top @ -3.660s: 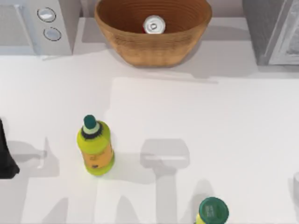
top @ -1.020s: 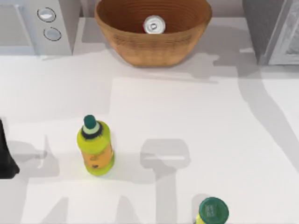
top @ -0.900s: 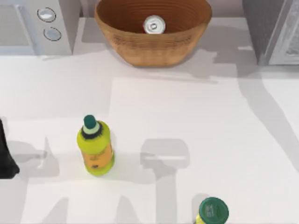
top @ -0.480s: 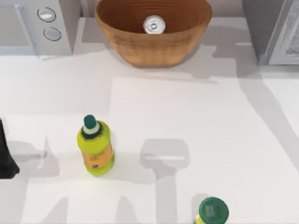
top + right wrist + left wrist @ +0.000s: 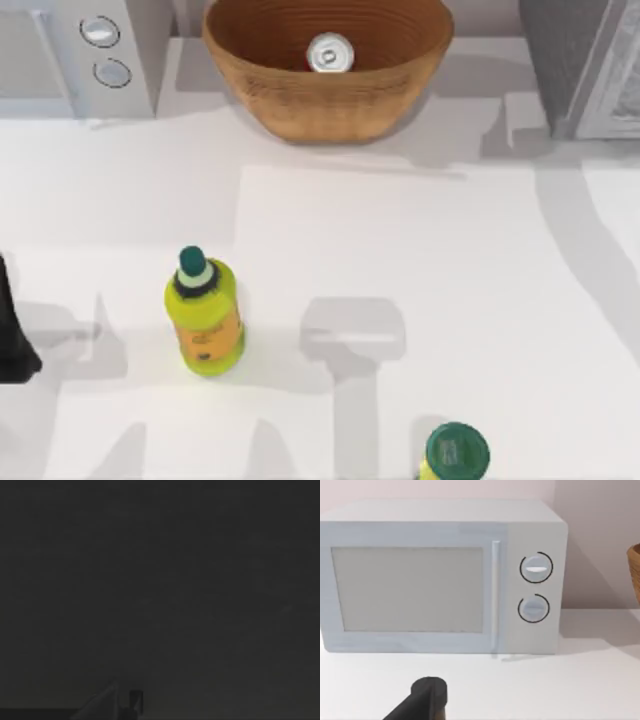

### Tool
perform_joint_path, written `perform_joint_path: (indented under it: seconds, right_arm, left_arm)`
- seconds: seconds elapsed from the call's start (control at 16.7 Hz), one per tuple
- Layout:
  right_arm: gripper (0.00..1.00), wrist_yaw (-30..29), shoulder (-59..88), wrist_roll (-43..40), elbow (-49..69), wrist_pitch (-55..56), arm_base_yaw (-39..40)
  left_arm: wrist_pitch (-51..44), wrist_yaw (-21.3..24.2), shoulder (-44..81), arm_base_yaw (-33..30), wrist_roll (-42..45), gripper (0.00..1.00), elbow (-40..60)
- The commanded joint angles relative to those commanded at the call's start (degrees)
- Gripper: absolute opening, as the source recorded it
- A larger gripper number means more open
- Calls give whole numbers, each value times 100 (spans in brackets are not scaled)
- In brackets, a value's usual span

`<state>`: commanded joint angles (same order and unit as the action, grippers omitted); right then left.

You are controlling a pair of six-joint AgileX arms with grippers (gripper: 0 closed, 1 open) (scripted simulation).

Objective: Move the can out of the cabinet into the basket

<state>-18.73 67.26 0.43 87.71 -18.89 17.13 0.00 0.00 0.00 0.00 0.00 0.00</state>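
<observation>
One can (image 5: 330, 53) is seen upright inside the basket (image 5: 300, 105) at the table's far edge, left of the cabinet (image 5: 560, 60). The left arm (image 5: 12, 340) is parked at the left edge; its fingers cannot be judged. The right wrist view is dark.

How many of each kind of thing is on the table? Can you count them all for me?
Cans: 1, the can sitting in the basket
Baskets: 1, the basket
Bottles: 2, one bottle at the table's left, another bottle at the near edge
Microwaves: 1, the microwave with two knobs
Cabinets: 1, the cabinet
Total: 6
</observation>
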Motion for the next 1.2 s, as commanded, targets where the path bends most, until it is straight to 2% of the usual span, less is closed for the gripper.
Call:
perform_joint_path:
  seconds: [0.78,1.02,1.2]
  right_arm:
    - [100,1449,-5182,-37,-6944,1426,-1309]
    - [100,1764,-6345,-42,-8340,1766,-1610]
    - [100,1868,-6711,-43,-8753,1885,-1708]
  left_arm:
    - [0,0,0,0,0,100,0]
    - [0,0,0,0,0,100,0]
    - [0,0,0,0,0,100,0]
